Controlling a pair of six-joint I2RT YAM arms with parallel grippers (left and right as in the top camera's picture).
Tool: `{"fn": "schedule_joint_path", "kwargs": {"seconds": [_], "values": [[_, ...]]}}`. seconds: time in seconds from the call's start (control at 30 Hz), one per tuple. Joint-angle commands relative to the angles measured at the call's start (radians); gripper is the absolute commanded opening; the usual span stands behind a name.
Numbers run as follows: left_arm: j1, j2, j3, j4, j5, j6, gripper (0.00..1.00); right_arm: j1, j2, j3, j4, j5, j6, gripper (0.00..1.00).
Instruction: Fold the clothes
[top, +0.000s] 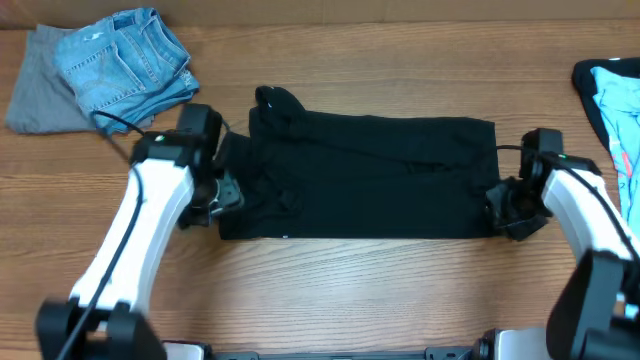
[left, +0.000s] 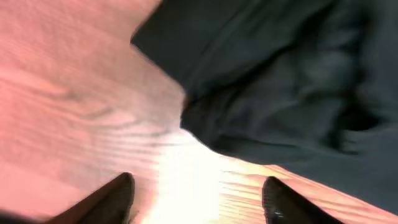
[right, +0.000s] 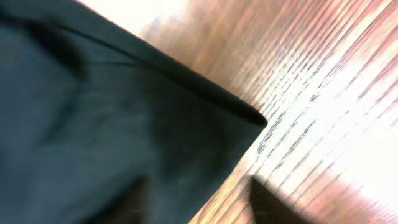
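The black garment (top: 370, 175) lies flat at mid-bench (top: 330, 290) as a wide band, rumpled at its far left corner. My left jaws stand wide just off its left edge, with only bare wood between them. My right jaws stand apart over its near right corner, and the hem is not pinched as far as I can see. I judge the step in hand to be between folds. The next move calls for gripping both ends and carrying one end across onto the other, edges aligned.

Black clothes (top: 370, 175) folded into wide rectangle, lying flat, left end rumpled.
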Motion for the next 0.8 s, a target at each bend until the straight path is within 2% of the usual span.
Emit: {"fn": "schedule_joint_path", "kwargs": {"seconds": [0.0, 0.1, 0.3, 0.47, 0.7, 0.77], "values": [[0.007, -0.055, -0.001, 0.059, 0.094, 0.075, 0.84, -0.004, -0.052, 0.085, -0.004, 0.008, -0.059, 1.00], [-0.018, -0.039, -0.001, 0.122, 0.183, 0.129, 0.85, -0.002, -0.052, 0.112, 0.004, -0.043, -0.106, 1.00], [-0.145, 0.101, -0.001, 0.228, 0.197, 0.134, 0.83, -0.002, -0.050, 0.111, 0.003, -0.080, -0.127, 1.00], [-0.202, 0.243, -0.001, 0.336, 0.251, 0.135, 0.79, -0.002, -0.050, 0.111, -0.004, -0.077, -0.128, 1.00], [-0.210, 0.328, -0.001, 0.452, 0.252, 0.184, 0.72, -0.002, -0.050, 0.111, -0.011, -0.050, -0.154, 1.00], [-0.210, 0.328, -0.001, 0.472, 0.253, 0.199, 0.64, -0.002, -0.050, 0.110, -0.011, -0.047, -0.154, 1.00]]}}
